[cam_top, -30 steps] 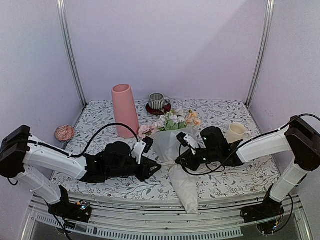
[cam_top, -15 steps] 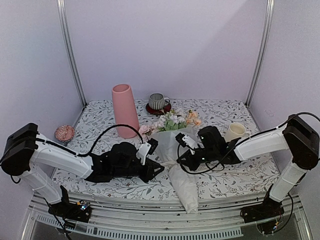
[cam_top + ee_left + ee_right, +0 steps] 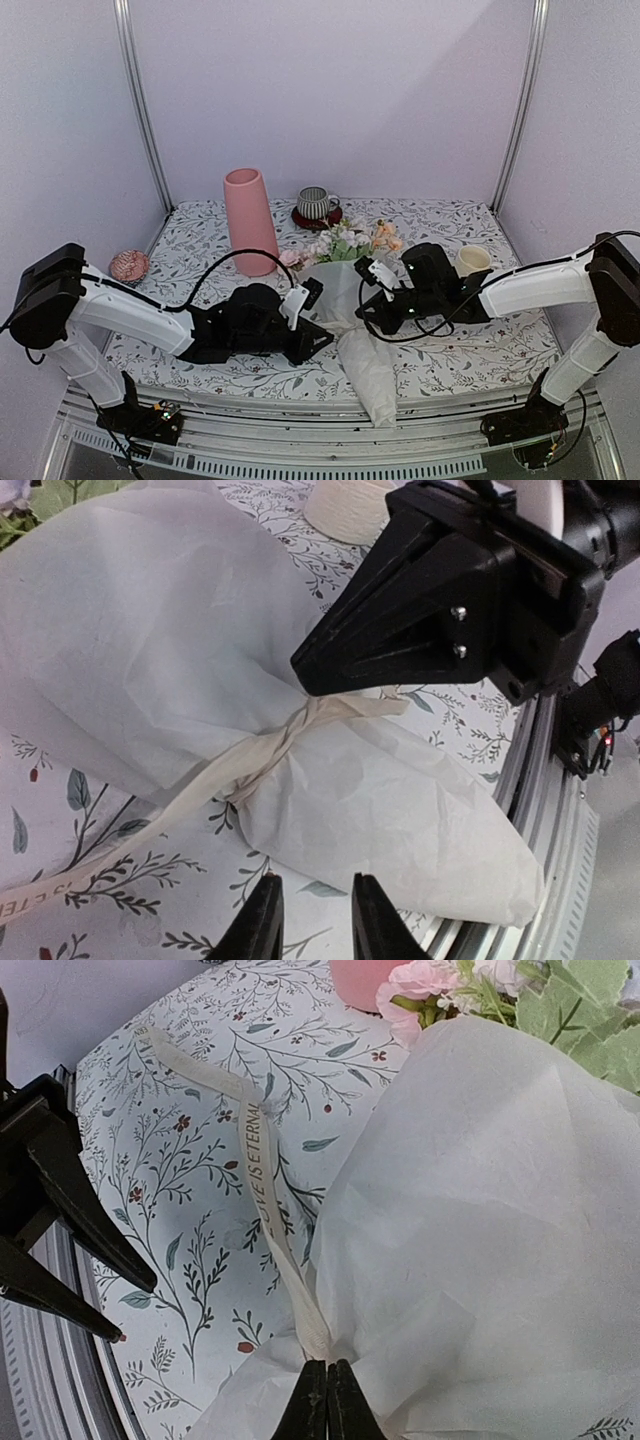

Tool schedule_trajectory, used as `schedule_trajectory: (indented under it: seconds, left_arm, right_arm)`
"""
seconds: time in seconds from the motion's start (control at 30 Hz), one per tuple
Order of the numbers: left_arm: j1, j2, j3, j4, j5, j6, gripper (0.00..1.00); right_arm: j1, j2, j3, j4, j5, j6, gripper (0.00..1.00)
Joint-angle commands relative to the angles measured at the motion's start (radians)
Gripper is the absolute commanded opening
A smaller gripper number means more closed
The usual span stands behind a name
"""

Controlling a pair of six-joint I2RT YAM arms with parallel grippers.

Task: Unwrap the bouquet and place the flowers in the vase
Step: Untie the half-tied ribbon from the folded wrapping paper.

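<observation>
The bouquet (image 3: pixel 365 370) lies on the table (image 3: pixel 450 225) between the arms, blooms twd the back, narrow end at the near edge. The vase (image 3: pixel 250 220) stands upright beside the blooms, to the left. Right pincer (image 3: pixel 325 1390) is closed tight right at the tie, where the ribbon (image 3: pixel 262 1190) runs into its tips. I can't tell whether it has ribbon, paper or both. Left pincer (image 3: pixel 315 910) is a little open w/ nothing between the fingers, low over the table just beside the narrow end, near the loose ribbon tail. I reckon the step is undoing the tie. I'd take the flat tail w/ the left pincer and draw it along its own length, away from the knot, while the right pins the waist – slow, since a sideways tug would prob drag the whole light bundle. The paper is thin, translucent and crinkly, so it tears easily; grip ribbon, not paper. The ribbon is flat, cream and printed, twisted at the waist. The flowers (image 3: pixel 345 242) are soft pink, peach and white w/ green leaves – likely to snag the paper.
</observation>
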Motion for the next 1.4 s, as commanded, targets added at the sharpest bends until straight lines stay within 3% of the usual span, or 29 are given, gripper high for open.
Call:
schedule_trajectory:
  seconds: [0.0, 0.4, 0.73, 0.97, 1.37]
  left_arm:
    - [-0.009, 0.018, 0.020, 0.011, 0.012, 0.012, 0.26]
    - [-0.011, 0.024, 0.013, 0.018, 0.008, 0.005, 0.26]
    - [-0.012, 0.046, -0.012, 0.067, 0.012, -0.010, 0.27]
    - [-0.012, 0.036, -0.020, 0.066, 0.004, -0.009, 0.27]
    - [-0.012, 0.037, -0.016, 0.055, 0.007, -0.007, 0.27]
  right_arm:
    - [-0.006, -0.035, 0.014, -0.040, 0.030, -0.015, 0.02]
    - [-0.009, 0.000, 0.009, -0.059, 0.064, -0.028, 0.10]
    - [-0.013, 0.120, 0.043, -0.070, -0.034, -0.014, 0.17]
    - [-0.013, 0.118, 0.072, -0.089, -0.044, -0.015, 0.04]
    - [-0.012, -0.013, 0.115, -0.131, -0.063, -0.019, 0.04]
